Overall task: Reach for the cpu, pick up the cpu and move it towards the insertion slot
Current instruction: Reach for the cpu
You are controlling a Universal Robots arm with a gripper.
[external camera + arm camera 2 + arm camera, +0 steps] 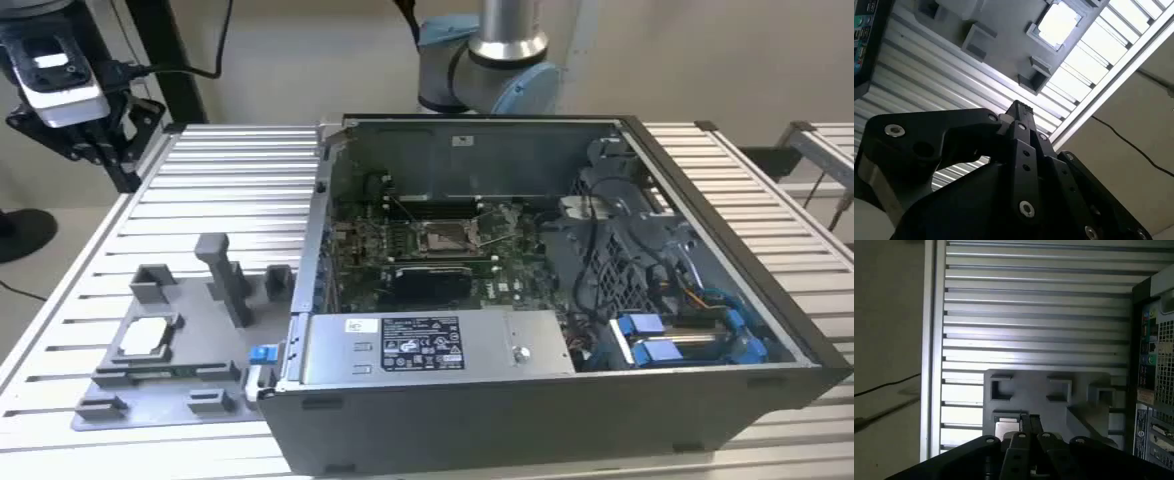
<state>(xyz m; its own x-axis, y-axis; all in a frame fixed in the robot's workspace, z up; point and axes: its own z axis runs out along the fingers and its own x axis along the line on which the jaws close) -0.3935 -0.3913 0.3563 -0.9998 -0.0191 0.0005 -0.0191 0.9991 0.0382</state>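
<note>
**Exterior view.** We see the gripper (91,135) held high above the far corner of the slatted table (220,190), at the exterior view's left. It is well apart from the open computer case (534,400). The arm's base column (510,30) rises behind the case. The cpu (147,337) lies flat in a recess of the grey fixture plate (200,330), which rests on the table just beside the case, on the exterior view's left. The insertion slot (445,235) sits in the middle of the green motherboard (514,265) inside the case, with its metal frame around a dark centre.

**Second wrist view.** We look along the gripper (1021,106) toward the table. Its two black fingers (1024,150) are pressed together at the tips and grip nothing. The cpu (1059,22) shows as a bright square seated in the fixture plate (1004,25), well beyond the fingertips and untouched.

**First wrist view.** The fingers (1024,422) again lie side by side (only a hairline seam parts them) over the fixture plate (1046,390). A pale corner of the cpu (1005,429) shows just beside them in this view. The rear panel of the computer case (1154,365) stands along the view's right edge.
</note>
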